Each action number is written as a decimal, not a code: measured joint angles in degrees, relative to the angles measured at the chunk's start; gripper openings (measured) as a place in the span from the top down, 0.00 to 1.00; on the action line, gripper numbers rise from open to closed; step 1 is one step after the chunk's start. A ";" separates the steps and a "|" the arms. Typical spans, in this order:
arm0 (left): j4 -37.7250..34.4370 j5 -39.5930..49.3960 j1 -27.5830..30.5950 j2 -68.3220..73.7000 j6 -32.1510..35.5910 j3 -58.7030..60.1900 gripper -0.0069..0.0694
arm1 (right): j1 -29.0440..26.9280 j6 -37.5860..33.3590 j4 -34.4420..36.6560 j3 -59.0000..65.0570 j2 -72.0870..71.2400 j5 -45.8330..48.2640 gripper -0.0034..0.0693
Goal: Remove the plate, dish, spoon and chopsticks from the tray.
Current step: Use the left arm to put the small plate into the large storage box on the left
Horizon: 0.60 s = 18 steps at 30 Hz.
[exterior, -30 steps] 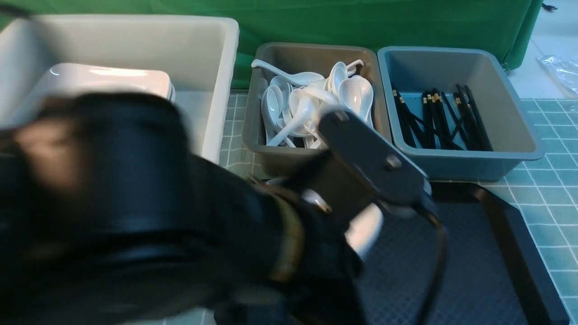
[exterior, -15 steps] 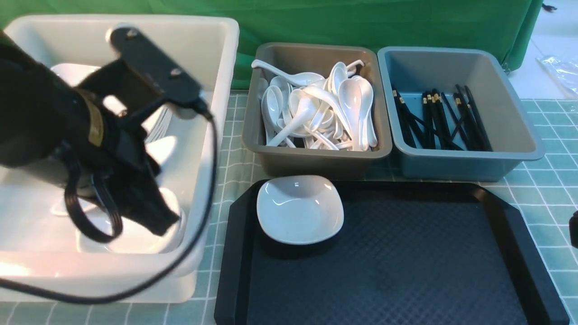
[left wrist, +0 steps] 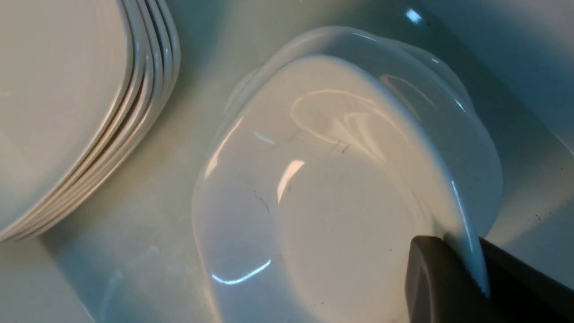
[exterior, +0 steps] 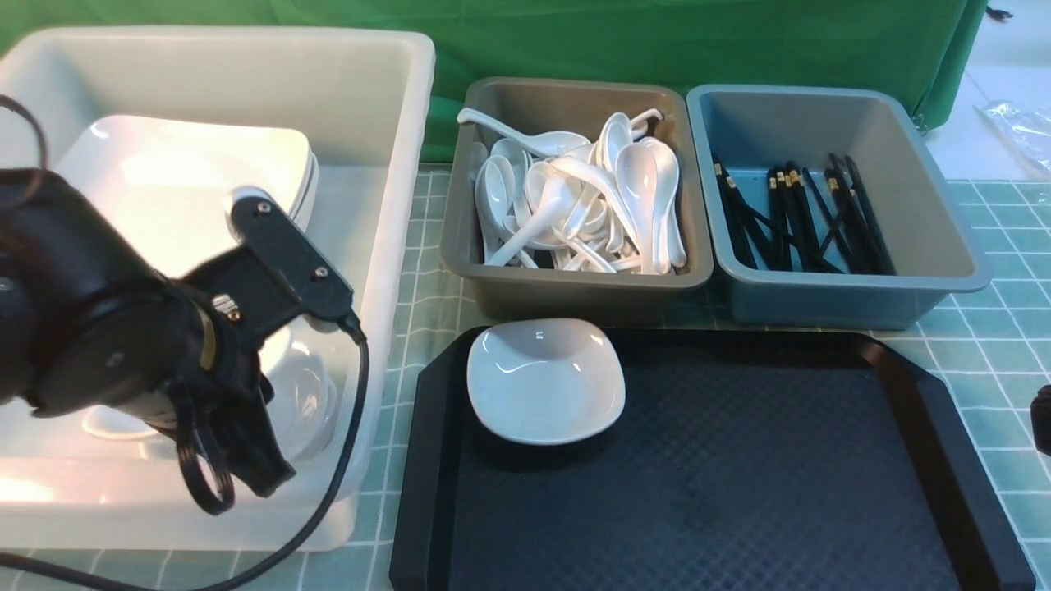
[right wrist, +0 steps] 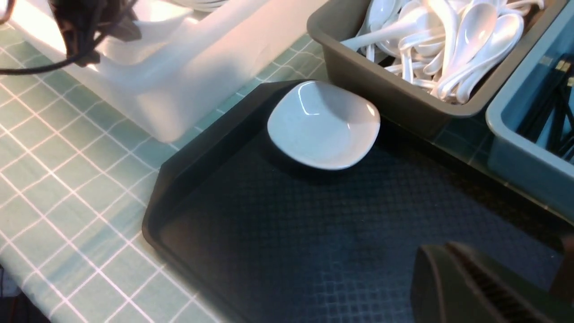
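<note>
My left gripper [left wrist: 466, 251] is down inside the white tub [exterior: 394, 205], shut on the rim of a small white dish [left wrist: 314, 188]. That dish rests over another like it [left wrist: 448, 85]. From the front, the left gripper [exterior: 259, 464] sits in the tub's near right part. A stack of large white plates [exterior: 189, 168] lies at the tub's back. The black tray [exterior: 739, 492] holds one small white dish [exterior: 546, 380] at its far left corner. My right gripper [right wrist: 453, 258] hangs shut and empty over the tray's near right part.
A grey bin [exterior: 566, 283] behind the tray holds several white spoons [exterior: 575, 201]. The blue-grey bin [exterior: 854, 295] to its right holds several black chopsticks [exterior: 800, 217]. A green checked cloth [exterior: 1002, 353] covers the table. A black cable [exterior: 353, 419] loops off my left wrist.
My left arm swung from over the tray into the white tub with the small dish, then sank lower toward the tub's near side. The tray and its remaining dish came into view.
</note>
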 joint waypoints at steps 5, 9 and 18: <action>-0.20 -0.44 0.00 1.55 0.05 0.00 0.73 | 0.00 -0.14 0.00 0.00 0.00 0.06 0.93; -1.72 -1.09 0.12 0.89 0.05 -0.10 0.57 | 0.00 -0.20 0.00 0.00 0.00 0.54 0.93; -11.19 2.39 0.18 -10.23 0.11 -3.03 0.22 | 0.00 -0.92 0.00 0.00 0.00 1.47 0.93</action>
